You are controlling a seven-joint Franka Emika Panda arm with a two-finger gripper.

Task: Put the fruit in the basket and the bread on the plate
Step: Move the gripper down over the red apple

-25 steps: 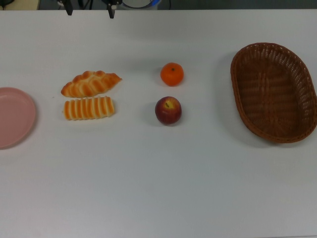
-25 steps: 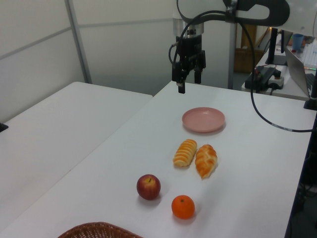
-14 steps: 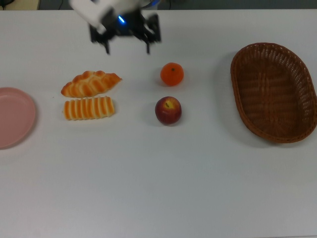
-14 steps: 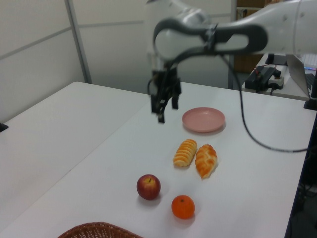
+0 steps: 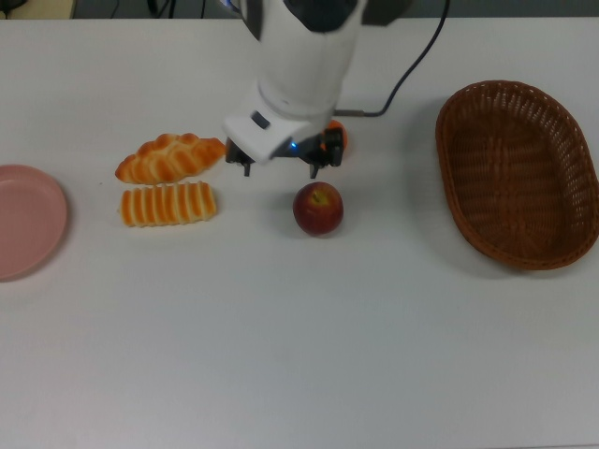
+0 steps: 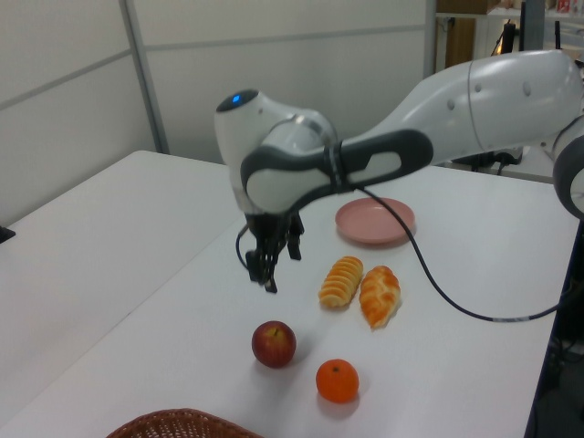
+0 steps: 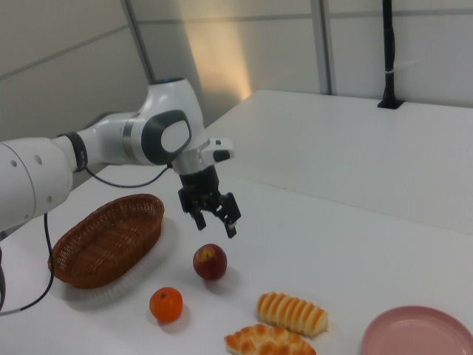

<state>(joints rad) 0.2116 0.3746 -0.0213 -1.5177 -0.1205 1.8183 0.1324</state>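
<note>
Above the white table (image 5: 299, 355), the gripper (image 7: 211, 213) hangs in the air with its two fingers spread wide apart. It holds nothing. In the right view it floats over the apple (image 7: 210, 261) and does not touch it.

The step in hand looks like picking up a fruit, most likely the apple. To do this well, the gripper should come straight down so the apple sits between the two fingers. It should squeeze at the fat middle of the apple, because a round thing can roll or pop out. Then it should lift high before it carries the apple away.

In the top view, the mandarin (image 5: 338, 132) peeks out at 12 o'clock from the apple (image 5: 318, 208), half hidden under the arm. It is near, so a finger could bump it on the way down. The basket (image 5: 518, 173) waits well apart at 3 o'clock from the apple, with nothing in it.

At 9 o'clock from the apple lie the braided loaf (image 5: 171, 156) and the striped loaf (image 5: 168, 204), side by side. The pink plate (image 5: 30, 221) sits farther out at 9 o'clock, bare. Nothing blocks the way from the apple to the basket.
</note>
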